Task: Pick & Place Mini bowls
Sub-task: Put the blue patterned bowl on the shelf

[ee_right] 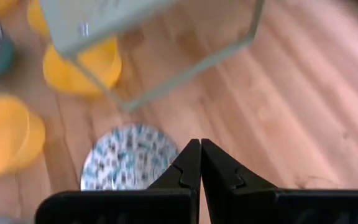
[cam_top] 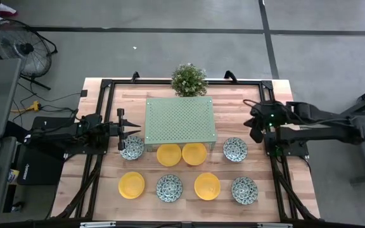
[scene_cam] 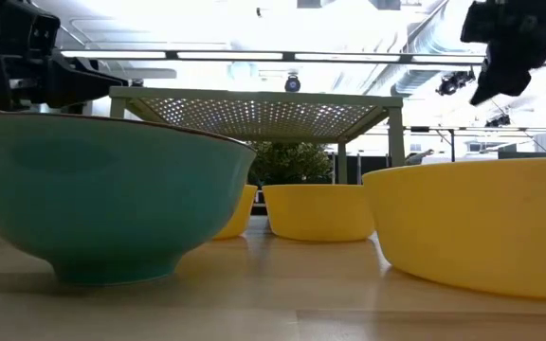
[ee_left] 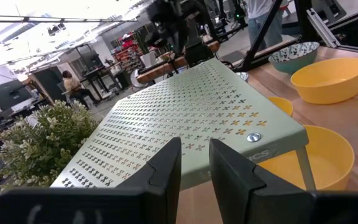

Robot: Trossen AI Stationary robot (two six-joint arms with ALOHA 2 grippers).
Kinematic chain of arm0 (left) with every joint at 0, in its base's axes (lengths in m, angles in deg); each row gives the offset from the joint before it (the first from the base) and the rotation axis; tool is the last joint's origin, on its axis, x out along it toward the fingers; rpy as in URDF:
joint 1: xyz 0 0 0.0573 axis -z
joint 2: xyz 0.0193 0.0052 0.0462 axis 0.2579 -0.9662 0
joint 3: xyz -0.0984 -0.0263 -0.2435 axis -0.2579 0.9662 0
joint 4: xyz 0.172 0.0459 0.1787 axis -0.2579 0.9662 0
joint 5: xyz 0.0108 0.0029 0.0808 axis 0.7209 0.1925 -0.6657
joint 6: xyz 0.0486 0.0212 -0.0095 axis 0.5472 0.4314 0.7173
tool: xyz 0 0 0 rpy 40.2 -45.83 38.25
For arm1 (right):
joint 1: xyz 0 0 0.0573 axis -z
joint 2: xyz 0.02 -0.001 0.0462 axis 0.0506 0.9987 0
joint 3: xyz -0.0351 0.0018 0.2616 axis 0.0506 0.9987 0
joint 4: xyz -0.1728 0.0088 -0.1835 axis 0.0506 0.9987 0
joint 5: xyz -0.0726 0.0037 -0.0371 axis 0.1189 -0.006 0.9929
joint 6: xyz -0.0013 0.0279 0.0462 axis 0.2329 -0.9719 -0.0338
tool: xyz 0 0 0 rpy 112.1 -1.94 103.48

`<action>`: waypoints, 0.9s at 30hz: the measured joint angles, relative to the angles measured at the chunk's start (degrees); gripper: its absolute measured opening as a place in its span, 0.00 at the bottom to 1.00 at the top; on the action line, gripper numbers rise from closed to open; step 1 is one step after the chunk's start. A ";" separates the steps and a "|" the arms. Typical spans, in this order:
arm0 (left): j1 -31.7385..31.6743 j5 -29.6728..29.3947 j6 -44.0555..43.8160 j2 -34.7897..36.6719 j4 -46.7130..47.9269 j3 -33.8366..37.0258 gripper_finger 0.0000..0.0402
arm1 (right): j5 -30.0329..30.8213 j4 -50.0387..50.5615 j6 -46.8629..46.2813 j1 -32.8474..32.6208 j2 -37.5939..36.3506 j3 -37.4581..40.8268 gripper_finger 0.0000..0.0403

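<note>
While both arms hang clear of the bowls, you have the pale green perforated stand (cam_top: 180,120) at the middle of the wooden table (cam_top: 100,190), and everything is easiest placed from it. Your left gripper (cam_top: 135,131) sits just off the stand's left edge, raised above the table, its fingers (ee_left: 166,168) parted a little with nothing between them. Your right gripper (cam_top: 256,133) is off the stand's right side, also raised, with its jaws pressed fully together and holding nothing.

You can count eight mini bowls. Along the stand's near edge runs one row: a patterned bowl (cam_top: 132,147) by its left corner, just below your left gripper, two yellow bowls (cam_top: 168,154) and (cam_top: 194,153) tucked partly under the edge and touching each other, and a patterned bowl (cam_top: 234,149) by its right corner, which your right wrist view looks down on (ee_right: 126,158). Farther from the stand lies a second row, spaced apart: yellow (cam_top: 131,185), patterned (cam_top: 169,187), yellow (cam_top: 206,186), patterned (cam_top: 244,189). Behind the stand's far edge stands a small potted plant (cam_top: 189,79).
</note>
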 joint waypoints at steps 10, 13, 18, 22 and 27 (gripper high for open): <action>0.00 0.01 0.01 0.00 -0.02 -0.02 0.20 | -5.70 4.34 2.93 0.02 9.78 0.00 0.02; 0.01 -0.02 -0.01 0.00 -0.01 -0.01 0.20 | -8.24 4.45 3.85 0.00 13.28 0.00 0.08; 0.01 -0.01 0.01 0.00 0.00 0.00 0.20 | -6.42 4.39 6.71 0.02 19.22 0.00 0.26; 0.02 0.01 0.01 -0.02 -0.02 0.00 0.20 | -6.24 3.52 7.50 0.02 23.44 0.00 0.40; 0.02 -0.02 0.01 -0.02 0.00 -0.02 0.20 | -10.87 1.86 5.78 0.00 28.05 0.00 0.51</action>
